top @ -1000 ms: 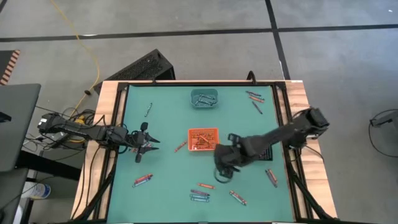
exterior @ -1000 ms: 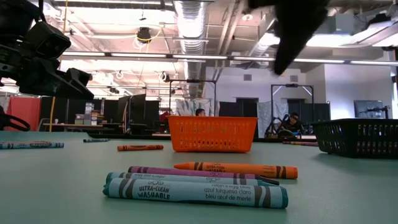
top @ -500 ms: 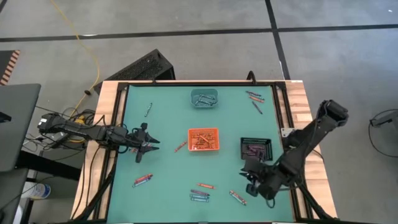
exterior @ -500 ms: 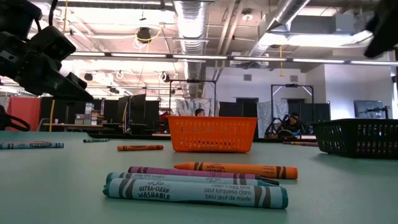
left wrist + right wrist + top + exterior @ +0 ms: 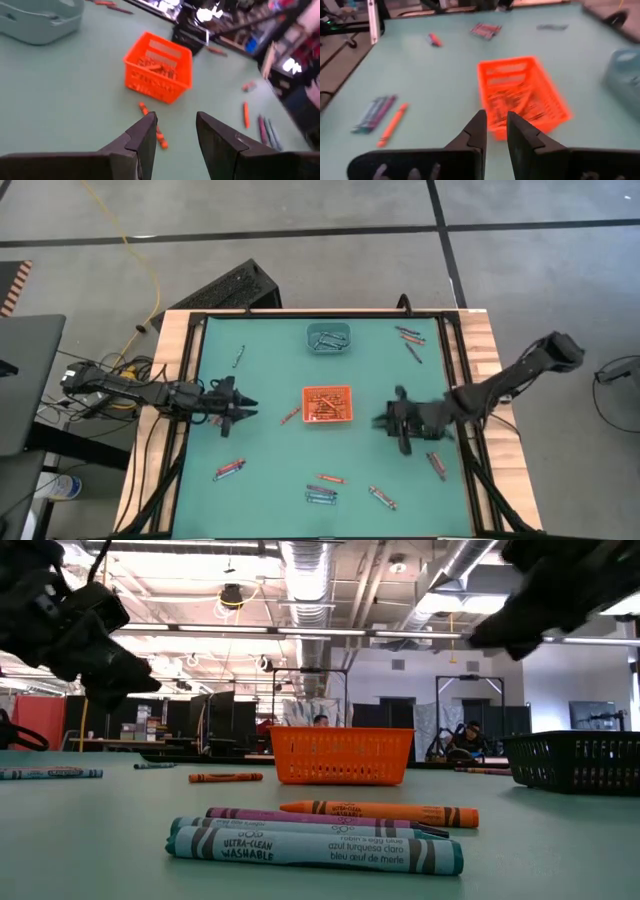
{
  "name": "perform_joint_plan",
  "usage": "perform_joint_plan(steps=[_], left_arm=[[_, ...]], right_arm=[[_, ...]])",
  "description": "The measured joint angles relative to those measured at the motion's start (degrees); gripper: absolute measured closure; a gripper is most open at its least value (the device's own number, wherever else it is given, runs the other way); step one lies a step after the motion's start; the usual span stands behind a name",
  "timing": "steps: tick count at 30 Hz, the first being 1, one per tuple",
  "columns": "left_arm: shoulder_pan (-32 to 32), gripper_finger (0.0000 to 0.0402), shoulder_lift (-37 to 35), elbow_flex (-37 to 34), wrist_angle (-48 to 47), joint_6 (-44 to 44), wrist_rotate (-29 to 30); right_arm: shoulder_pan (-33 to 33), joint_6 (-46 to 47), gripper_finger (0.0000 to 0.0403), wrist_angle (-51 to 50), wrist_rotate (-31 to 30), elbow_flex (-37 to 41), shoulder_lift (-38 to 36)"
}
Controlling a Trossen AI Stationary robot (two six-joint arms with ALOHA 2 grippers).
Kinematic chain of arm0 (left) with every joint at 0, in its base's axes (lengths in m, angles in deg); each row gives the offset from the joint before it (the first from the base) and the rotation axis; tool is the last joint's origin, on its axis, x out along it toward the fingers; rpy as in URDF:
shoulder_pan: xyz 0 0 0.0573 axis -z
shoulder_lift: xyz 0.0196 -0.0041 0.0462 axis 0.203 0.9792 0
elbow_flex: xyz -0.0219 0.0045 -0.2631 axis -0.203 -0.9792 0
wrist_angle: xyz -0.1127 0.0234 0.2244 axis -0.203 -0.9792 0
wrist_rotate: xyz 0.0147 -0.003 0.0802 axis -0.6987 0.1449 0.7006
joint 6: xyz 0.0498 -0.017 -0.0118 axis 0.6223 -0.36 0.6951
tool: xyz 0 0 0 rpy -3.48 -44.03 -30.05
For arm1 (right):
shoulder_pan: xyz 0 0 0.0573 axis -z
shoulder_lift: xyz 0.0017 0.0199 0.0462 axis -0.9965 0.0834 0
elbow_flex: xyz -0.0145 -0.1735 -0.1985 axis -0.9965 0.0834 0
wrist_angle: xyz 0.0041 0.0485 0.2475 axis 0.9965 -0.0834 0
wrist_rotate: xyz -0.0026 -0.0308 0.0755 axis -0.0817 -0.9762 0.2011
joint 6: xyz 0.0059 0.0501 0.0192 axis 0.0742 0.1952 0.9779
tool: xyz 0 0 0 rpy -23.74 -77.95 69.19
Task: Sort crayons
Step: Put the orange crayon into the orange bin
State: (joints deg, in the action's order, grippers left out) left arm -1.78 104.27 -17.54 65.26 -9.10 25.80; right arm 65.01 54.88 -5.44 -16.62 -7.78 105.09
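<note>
Crayons lie scattered flat on the green table (image 5: 260,450). One orange crayon (image 5: 290,414) lies left of the orange tray (image 5: 328,404) and also shows in the left wrist view (image 5: 152,122). A blue-grey crayon (image 5: 315,848), a purple one (image 5: 300,818) and an orange one (image 5: 380,812) lie near the front edge. My left gripper (image 5: 243,408) hovers open and empty at the table's left, pointing at the orange tray (image 5: 159,67). My right gripper (image 5: 385,420) hovers right of the orange tray (image 5: 522,95), over the black tray, its fingers a narrow gap apart with nothing between them.
A teal tray (image 5: 328,338) with crayons stands at the far middle. The black tray (image 5: 575,760) is mostly hidden under my right arm in the high view. More crayons lie at the far right (image 5: 408,338), near right (image 5: 437,465), near left (image 5: 230,469) and far left (image 5: 238,357).
My right gripper has swung from beside the orange tray toward the table's near right corner, then back toward the far edge, and now stands over the black tray pointing toward the table's left. My left gripper has turned a little at its wrist. No crayon has moved.
</note>
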Motion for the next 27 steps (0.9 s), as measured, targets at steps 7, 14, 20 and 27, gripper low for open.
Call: perform_joint_plan(steps=[7, 14, 20, 27], left_arm=[[-0.6, 0.0275, 1.8, 4.1, 1.9, 0.6, 3.3], [-2.0, 0.0282, 17.5, 22.3, -12.7, 2.0, 10.8], [-2.9, 0.0283, 34.0, 37.8, -40.5, -14.1, 9.5], [0.3, 0.0283, 48.7, 44.6, -51.7, -25.2, 1.6]], right_arm=[[17.8, -12.5, 0.0331, 8.0, 12.8, 7.9, -8.2], [24.6, -12.5, 0.0331, 16.4, 14.1, 17.6, -13.0], [23.1, -13.0, 0.0331, 17.2, 14.2, 21.2, -15.2], [22.9, -16.8, 0.0331, 19.1, 14.2, 21.2, -19.6]])
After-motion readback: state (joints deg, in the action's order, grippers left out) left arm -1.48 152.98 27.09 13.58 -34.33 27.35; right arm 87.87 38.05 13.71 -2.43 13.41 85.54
